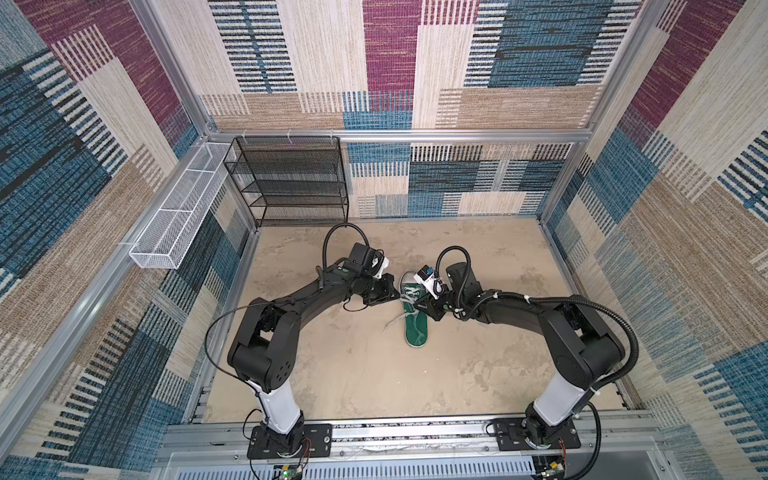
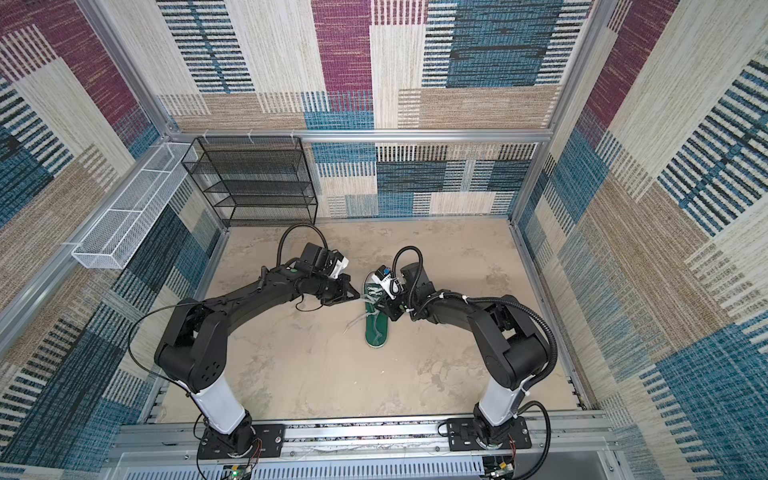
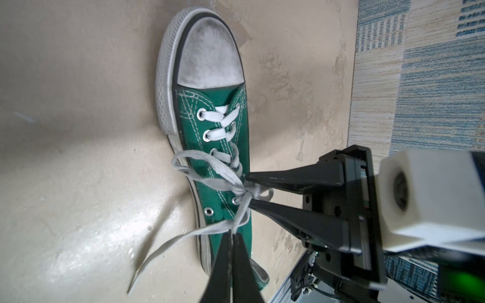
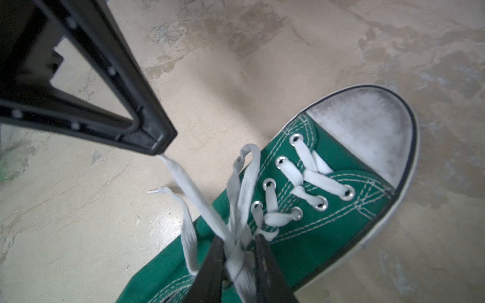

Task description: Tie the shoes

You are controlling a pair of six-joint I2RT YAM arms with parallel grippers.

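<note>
Left gripper (image 3: 232, 237) pinches sneaker (image 3: 190, 123) lace (image 3: 183, 237); right gripper (image 3: 248, 192) sits part open around knot (image 4: 237, 251).

One sneaker (image 3: 210, 57), two grippers (image 3: 232, 236) (image 3: 248, 192), one black rack (image 1: 291, 178), one white basket (image 1: 178, 216)

A black mesh shelf rack (image 1: 286, 178) stands against the back wall (image 1: 457, 183) on the mottled beige floor (image 1: 353, 374). Just left of the rack, a white mesh basket (image 1: 174, 220) hangs on the side wall (image 1: 62, 166). Both walls show blue, maroon and tan patchwork.
</note>
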